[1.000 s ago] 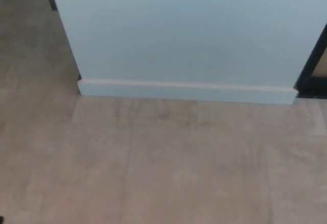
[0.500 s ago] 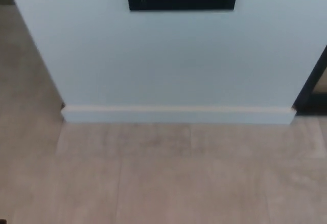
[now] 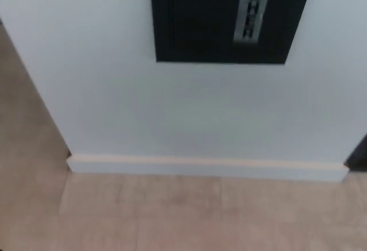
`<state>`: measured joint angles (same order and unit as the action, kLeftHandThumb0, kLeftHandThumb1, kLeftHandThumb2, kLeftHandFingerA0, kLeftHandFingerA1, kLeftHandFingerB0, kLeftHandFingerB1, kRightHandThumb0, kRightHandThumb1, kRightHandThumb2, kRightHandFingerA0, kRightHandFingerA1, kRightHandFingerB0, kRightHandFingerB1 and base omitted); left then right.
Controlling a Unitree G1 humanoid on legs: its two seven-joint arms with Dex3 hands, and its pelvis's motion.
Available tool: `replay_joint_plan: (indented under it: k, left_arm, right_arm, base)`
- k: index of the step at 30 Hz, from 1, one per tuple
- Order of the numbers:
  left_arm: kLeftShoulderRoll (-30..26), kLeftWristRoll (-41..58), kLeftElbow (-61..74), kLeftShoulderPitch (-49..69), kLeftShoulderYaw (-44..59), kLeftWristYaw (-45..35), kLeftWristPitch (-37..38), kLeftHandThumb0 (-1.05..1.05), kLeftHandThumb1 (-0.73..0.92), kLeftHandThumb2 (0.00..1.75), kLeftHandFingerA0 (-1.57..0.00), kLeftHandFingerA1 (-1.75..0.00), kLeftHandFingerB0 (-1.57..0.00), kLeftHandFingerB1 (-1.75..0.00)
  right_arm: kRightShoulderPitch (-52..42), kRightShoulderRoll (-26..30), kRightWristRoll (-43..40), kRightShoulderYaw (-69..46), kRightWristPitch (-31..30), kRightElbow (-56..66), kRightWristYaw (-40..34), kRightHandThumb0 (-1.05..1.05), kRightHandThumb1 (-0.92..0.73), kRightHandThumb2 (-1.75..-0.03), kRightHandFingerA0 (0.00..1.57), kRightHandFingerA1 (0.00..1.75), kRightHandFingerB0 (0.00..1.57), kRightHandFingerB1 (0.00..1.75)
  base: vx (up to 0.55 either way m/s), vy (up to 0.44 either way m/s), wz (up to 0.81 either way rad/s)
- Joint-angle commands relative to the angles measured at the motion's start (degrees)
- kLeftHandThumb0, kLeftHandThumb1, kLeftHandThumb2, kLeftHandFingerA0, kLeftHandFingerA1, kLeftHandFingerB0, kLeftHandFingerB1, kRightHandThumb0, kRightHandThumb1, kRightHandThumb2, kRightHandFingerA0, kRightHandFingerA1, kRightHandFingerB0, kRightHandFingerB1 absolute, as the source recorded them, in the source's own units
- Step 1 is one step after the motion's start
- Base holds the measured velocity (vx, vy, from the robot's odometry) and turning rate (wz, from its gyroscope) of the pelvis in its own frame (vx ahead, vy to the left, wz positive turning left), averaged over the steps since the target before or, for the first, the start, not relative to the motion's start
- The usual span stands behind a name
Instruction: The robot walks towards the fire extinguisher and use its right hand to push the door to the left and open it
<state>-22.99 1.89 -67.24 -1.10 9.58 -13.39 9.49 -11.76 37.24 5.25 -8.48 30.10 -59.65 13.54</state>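
Observation:
A black fire extinguisher cabinet door is set into the pale wall at the top of the head view. A silver vertical label strip with dark letters runs down its right half. Only the door's lower part shows; the top is cut off by the frame. No part of either hand appears in the picture.
A white baseboard runs along the foot of the wall. Beige floor tiles fill the bottom. The wall's left corner gives way to more floor behind. A dark opening shows at the right edge.
The whole picture has shifted: the camera has come closer and tilted up. More of the black cabinet door and its label now shows, and less floor.

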Motion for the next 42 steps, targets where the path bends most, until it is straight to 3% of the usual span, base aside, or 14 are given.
replay_joint_plan:
  k: [1, 5, 7, 8, 15, 18, 20, 21, 23, 24, 25, 30, 31, 42]
  left_arm:
    - [-0.86, -0.98, -0.45, -0.01, -0.47, 0.63, 1.61, -0.56, 0.55, 0.57, -0.46, -0.63, -0.37, -0.39]
    - [-1.04, -1.22, -1.29, -0.16, -0.70, 0.65, 2.00, -0.57, 0.55, 0.57, -0.47, -0.64, -0.37, -0.39]
    - [-0.97, -1.31, -1.60, -0.04, -0.80, 0.49, 2.24, -0.67, 0.47, 0.82, -0.48, -0.65, -0.32, -0.48]
    - [-0.94, -1.44, -1.73, -0.03, -0.88, 0.58, 2.21, -0.58, 0.56, 0.57, -0.46, -0.61, -0.36, -0.37]
    - [-0.64, -1.04, -2.02, -0.26, -0.50, 0.06, 2.31, -0.70, 0.46, 0.81, -0.47, -0.67, -0.31, -0.48]
    - [-0.65, -1.15, -2.33, -0.39, -0.47, 0.15, 2.45, -0.70, 0.46, 0.81, -0.47, -0.67, -0.31, -0.48]
    - [-0.86, -1.81, -2.55, -0.51, -1.00, 0.45, 2.62, -0.61, 0.56, 0.57, -0.52, -0.64, -0.34, -0.38]
    - [-0.92, -1.89, -2.70, -0.67, -1.03, 0.47, 2.53, -0.68, 0.45, 0.81, -0.52, -0.70, -0.29, -0.49]
    - [-0.95, -1.80, -2.91, -0.90, -0.95, 0.42, 2.38, -0.68, 0.45, 0.81, -0.52, -0.70, -0.29, -0.49]
    - [-0.98, -1.79, -3.07, -1.01, -0.93, 0.50, 2.35, -0.60, 0.55, 0.56, -0.51, -0.66, -0.35, -0.39]
    - [-1.04, -1.84, -3.24, -1.14, -0.94, 0.59, 2.40, -0.65, 0.45, 0.81, -0.53, -0.69, -0.30, -0.49]
    - [-1.13, -1.23, -3.45, -1.25, -0.41, -0.06, 1.94, -0.59, 0.44, 0.82, -0.47, -0.69, -0.28, -0.51]
    - [-1.15, -0.90, -3.65, -1.36, -0.11, -0.58, 1.55, -0.58, 0.56, 0.57, -0.44, -0.66, -0.33, -0.40]
    - [-1.13, -0.98, -3.37, -0.98, 0.45, -0.98, 1.88, -0.58, 0.55, 0.57, -0.44, -0.65, -0.33, -0.41]
  right_arm:
    - [-0.57, 1.52, -0.05, -0.13, 0.74, 0.11, -0.09, -0.69, -0.48, -0.82, 0.22, 0.48, 0.14, 0.40]
    - [-0.13, 1.47, 0.77, 0.53, 0.15, -0.40, -0.93, -0.67, -0.48, -0.81, 0.23, 0.48, 0.15, 0.40]
    - [0.30, 1.44, 0.72, 0.63, 0.29, -0.75, -1.11, -0.67, -0.47, -0.81, 0.25, 0.49, 0.15, 0.40]
    - [0.16, 1.44, 0.41, 0.49, 0.53, -0.49, -0.87, -0.70, -0.47, -0.83, 0.23, 0.50, 0.16, 0.41]
    - [-0.02, 1.38, 0.17, 0.50, 0.39, -0.22, -0.79, -0.69, -0.48, -0.83, 0.27, 0.51, 0.17, 0.41]
    - [0.01, 1.44, 0.17, 0.58, 0.37, -0.01, -0.70, -0.69, -0.48, -0.83, 0.27, 0.51, 0.17, 0.41]
    - [-0.18, 1.48, 0.03, 0.52, 0.46, 0.49, -0.61, -0.69, -0.48, -0.83, 0.27, 0.51, 0.17, 0.41]
    - [-0.02, 1.44, 0.16, 0.60, 0.40, 0.28, -0.83, -0.68, -0.47, -0.83, 0.28, 0.51, 0.17, 0.41]
    - [0.28, 1.37, 0.38, 0.74, 0.24, -0.12, -1.19, -0.68, -0.47, -0.83, 0.28, 0.51, 0.17, 0.41]
    - [0.13, 1.41, 0.32, 0.76, 0.21, 0.11, -0.95, -0.69, -0.48, -0.83, 0.27, 0.51, 0.16, 0.41]
    - [0.17, 1.29, 0.22, 0.72, 0.36, -0.15, -0.89, -0.70, -0.48, -0.84, 0.26, 0.51, 0.16, 0.41]
    - [0.12, 1.18, 0.31, 0.85, -0.05, 0.40, -0.94, -0.68, -0.47, -0.83, 0.27, 0.51, 0.17, 0.41]
    - [0.47, 1.28, 0.65, 1.13, -0.40, 0.47, -1.14, -0.69, -0.48, -0.83, 0.28, 0.51, 0.17, 0.41]
    - [0.56, 1.11, 0.33, 1.19, -0.23, 0.22, -0.47, -0.67, -0.47, -0.82, 0.26, 0.50, 0.18, 0.41]
  base:
    - [0.38, -0.106, 0.40]
    - [0.36, -0.137, -0.06]
    - [0.28, -0.074, -0.13]
    - [0.24, -0.019, -0.15]
    - [0.25, 0.069, -0.06]
    - [0.39, 0.109, -0.03]
    - [0.27, 0.105, 0.07]
    - [0.00, 0.000, 0.00]
    - [0.00, 0.000, 0.00]
    - [0.00, 0.000, 0.00]
    - [0.09, -0.024, 0.02]
    - [0.08, -0.093, -0.05]
    - [0.10, -0.372, 0.19]
    - [0.10, -0.022, -0.07]
